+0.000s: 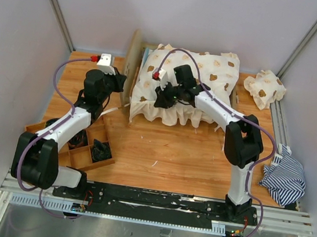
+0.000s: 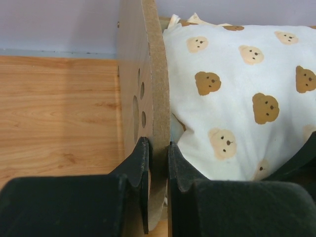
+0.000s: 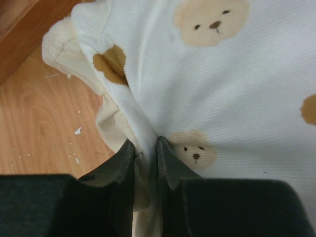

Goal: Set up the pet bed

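Small light plywood pet bed sits at the far middle of the light wooden table, frame mostly buried under a cream bear-print cover with ruffled edge. Only the arched plywood headboard is clearly seen, upright at the bed's left end. In the left wrist view the headboard is edge-on, paw-print cutouts on its left face, and the cover bulges against its right face. Left gripper is at the headboard's near edge. Close up, the left gripper has one black finger on each face of the board, clamped on it. Right gripper is down on the cover's front left part, near the ruffle. In its wrist view the right gripper is nearly closed, pinching a raised fold of the cover between both fingers, with bare table to the left of it. Small bear-print pillow lies at the far right, apart from the bed. A crumpled blue-and-white striped cloth lies at the right edge, just beside the right arm. A brown wooden divided tray with dark items in its compartments sits near left, under the left arm.
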`<state>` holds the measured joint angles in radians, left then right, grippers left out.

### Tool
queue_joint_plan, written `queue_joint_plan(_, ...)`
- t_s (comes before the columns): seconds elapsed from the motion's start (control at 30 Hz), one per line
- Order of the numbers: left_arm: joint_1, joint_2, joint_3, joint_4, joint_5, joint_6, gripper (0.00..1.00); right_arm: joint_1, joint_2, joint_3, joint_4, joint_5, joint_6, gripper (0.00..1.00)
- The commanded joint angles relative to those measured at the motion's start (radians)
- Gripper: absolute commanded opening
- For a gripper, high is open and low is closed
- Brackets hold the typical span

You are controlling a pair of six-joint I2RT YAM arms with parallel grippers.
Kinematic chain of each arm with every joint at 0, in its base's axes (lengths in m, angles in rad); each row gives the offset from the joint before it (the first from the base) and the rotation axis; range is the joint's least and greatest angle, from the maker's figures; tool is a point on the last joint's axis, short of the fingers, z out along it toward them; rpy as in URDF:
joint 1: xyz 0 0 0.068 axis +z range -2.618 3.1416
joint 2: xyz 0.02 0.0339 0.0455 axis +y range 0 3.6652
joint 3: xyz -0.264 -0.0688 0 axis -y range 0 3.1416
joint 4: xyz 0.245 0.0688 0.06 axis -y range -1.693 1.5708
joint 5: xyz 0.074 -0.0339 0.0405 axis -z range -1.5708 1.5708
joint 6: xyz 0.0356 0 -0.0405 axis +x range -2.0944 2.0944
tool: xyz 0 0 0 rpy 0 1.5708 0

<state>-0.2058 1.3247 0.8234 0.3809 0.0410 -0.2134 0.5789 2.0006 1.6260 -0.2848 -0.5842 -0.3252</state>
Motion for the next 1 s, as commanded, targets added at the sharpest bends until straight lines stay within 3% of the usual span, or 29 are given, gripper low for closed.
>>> queue_joint_plan(0.0, -0.001, -0.056, -0.016, -0.031, 0.117, -0.017, 0.0, -0.112, 0.096, 0.063, -0.04, 0.202, 0.15, 0.0)
queue_joint_plan(0.33, -0.001, -0.09, -0.01, -0.058, 0.078, -0.004, 0.0, -0.116, 0.068, 0.08, -0.067, 0.223, 0.248, 0.01)
queue_joint_plan(0.47, 0.001, -0.071, 0.051, -0.119, 0.034, 0.033, 0.0, -0.102, -0.053, 0.039, -0.086, 0.177, 0.248, 0.25)
queue_joint_plan(0.57, 0.025, -0.053, 0.089, -0.14, 0.08, 0.044, 0.0, -0.102, -0.154, 0.023, -0.152, 0.181, 0.259, 0.41)
queue_joint_plan(0.83, 0.118, 0.058, 0.239, -0.233, 0.263, 0.107, 0.0, -0.118, -0.459, -0.14, -0.207, 0.425, 0.318, 0.62)
queue_joint_plan(0.97, 0.145, 0.103, 0.286, -0.261, 0.314, 0.171, 0.0, -0.159, -0.56, -0.22, -0.207, 0.602, 0.335, 0.64)
